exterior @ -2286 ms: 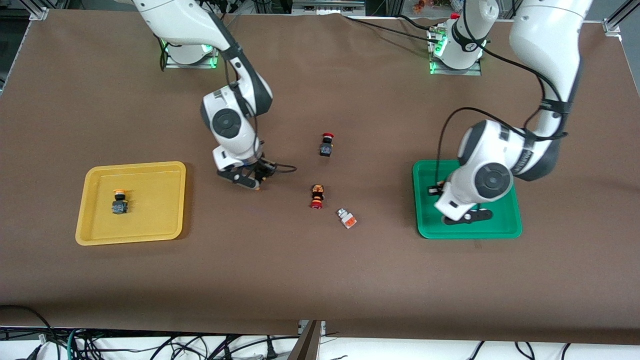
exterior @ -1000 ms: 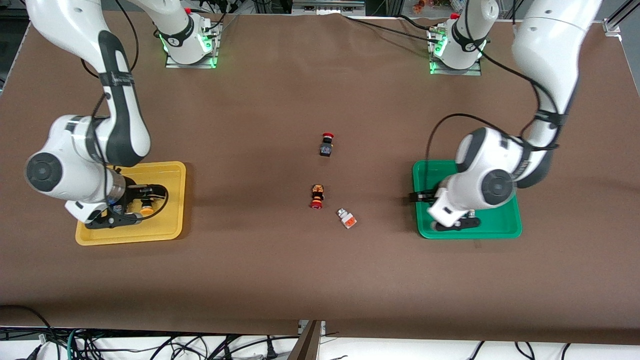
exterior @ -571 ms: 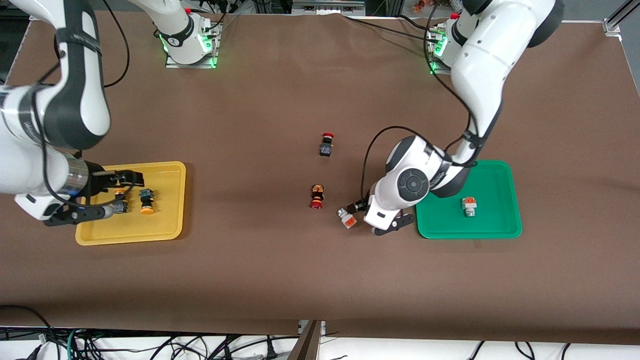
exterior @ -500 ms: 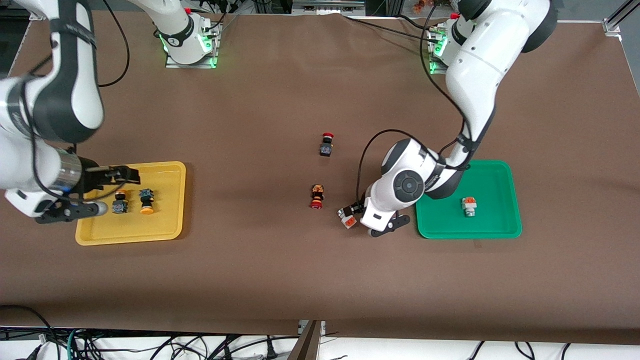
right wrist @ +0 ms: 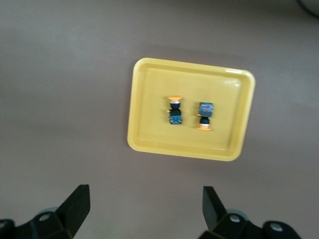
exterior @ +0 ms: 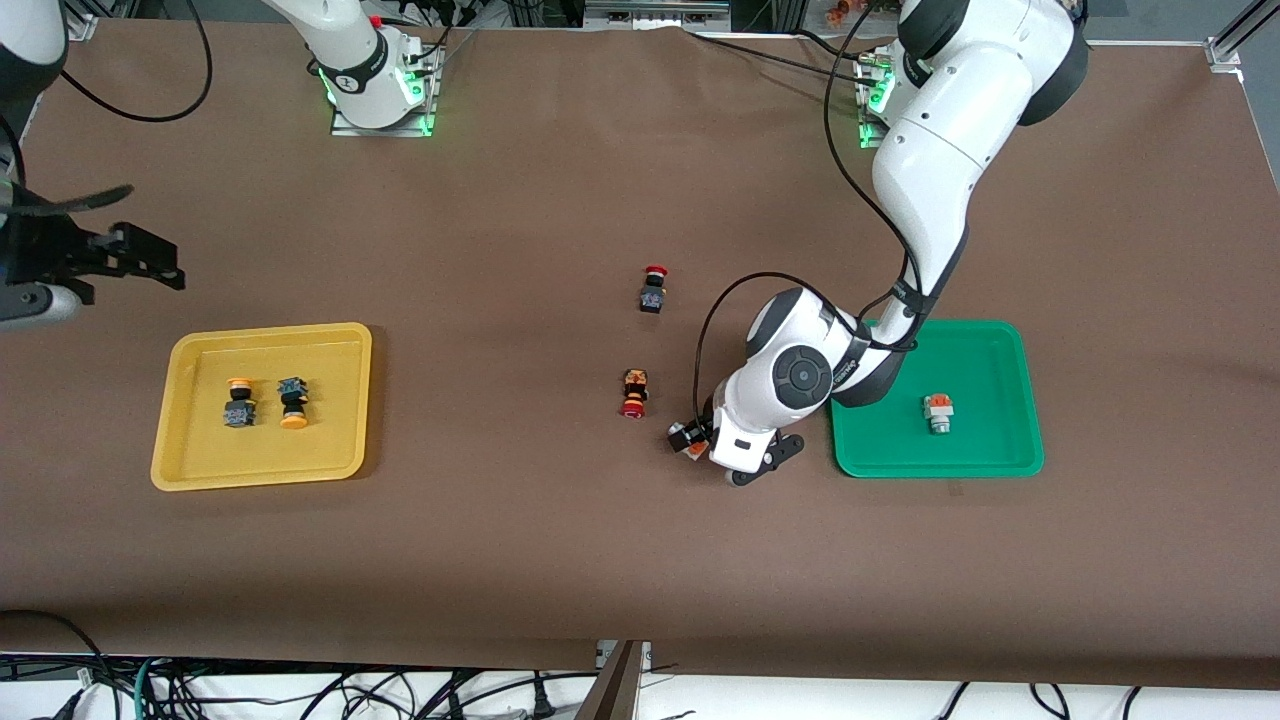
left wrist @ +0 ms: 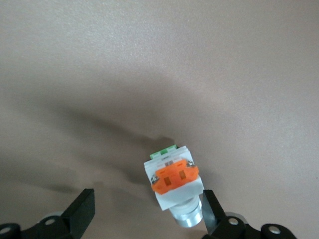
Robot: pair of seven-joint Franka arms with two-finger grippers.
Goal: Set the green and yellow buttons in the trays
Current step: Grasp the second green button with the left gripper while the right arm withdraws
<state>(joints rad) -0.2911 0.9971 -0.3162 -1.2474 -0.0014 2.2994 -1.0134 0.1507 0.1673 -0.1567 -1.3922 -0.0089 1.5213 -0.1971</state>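
The left gripper (left wrist: 144,219) is straddling the last green-tipped button (left wrist: 173,183) on the mid-worktop, jaws wide and gripping nothing; one finger (left wrist: 208,210) is almost touching it, risking a nudge. The right gripper (right wrist: 144,211), open and empty, is moving high up beside the yellow tray (right wrist: 144,119).

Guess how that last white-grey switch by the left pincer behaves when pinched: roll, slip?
The white-grey switch lies on its side on the table between the open left pincer fingers. Its boxy orange-faced block probably resists rolling. The round metal end may slip or pivot if pinched there.
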